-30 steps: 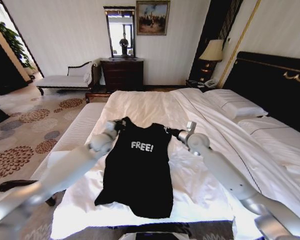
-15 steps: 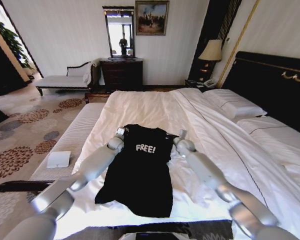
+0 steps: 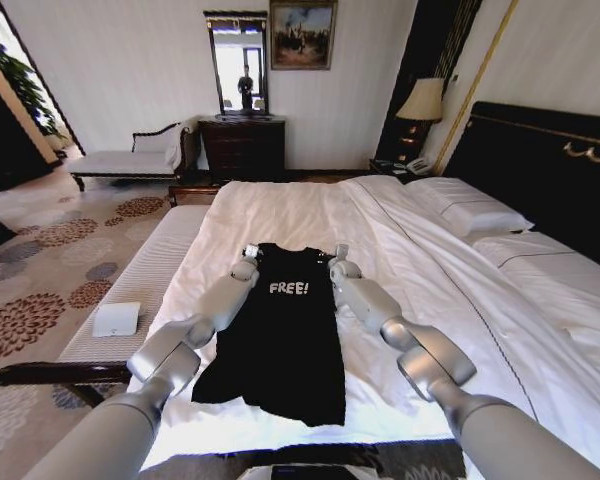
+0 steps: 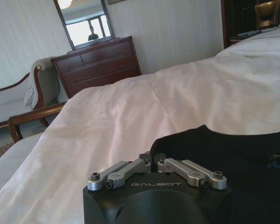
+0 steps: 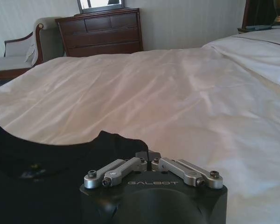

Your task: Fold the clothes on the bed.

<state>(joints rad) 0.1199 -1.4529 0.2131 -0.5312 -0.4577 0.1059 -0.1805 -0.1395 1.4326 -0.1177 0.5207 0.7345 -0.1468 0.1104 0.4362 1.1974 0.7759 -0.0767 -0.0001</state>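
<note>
A black T-shirt point(image 3: 280, 340) with white "FREE!" lettering lies lengthwise on the white bed point(image 3: 290, 205), its hem toward me. My left gripper point(image 3: 250, 252) is at the shirt's left shoulder and my right gripper point(image 3: 337, 252) is at its right shoulder, both low over the sheet. In the left wrist view the left gripper point(image 4: 152, 161) is shut on the shirt's point(image 4: 252, 168) black top edge. The right wrist view shows the right gripper point(image 5: 148, 157) shut on the shirt's point(image 5: 46, 163) edge beside the collar.
A pale striped bench point(image 3: 150, 270) runs along the bed's left side, with a small white object point(image 3: 117, 319) on it. White pillows point(image 3: 475, 215) and the dark headboard point(image 3: 550, 170) are on the right. A dark dresser point(image 3: 244, 148) and a lamp point(image 3: 425, 101) stand at the far wall.
Both arms have dropped and stretched out away from me. The shirt's upper part, held raised a second ago, is now held low over the sheet.
</note>
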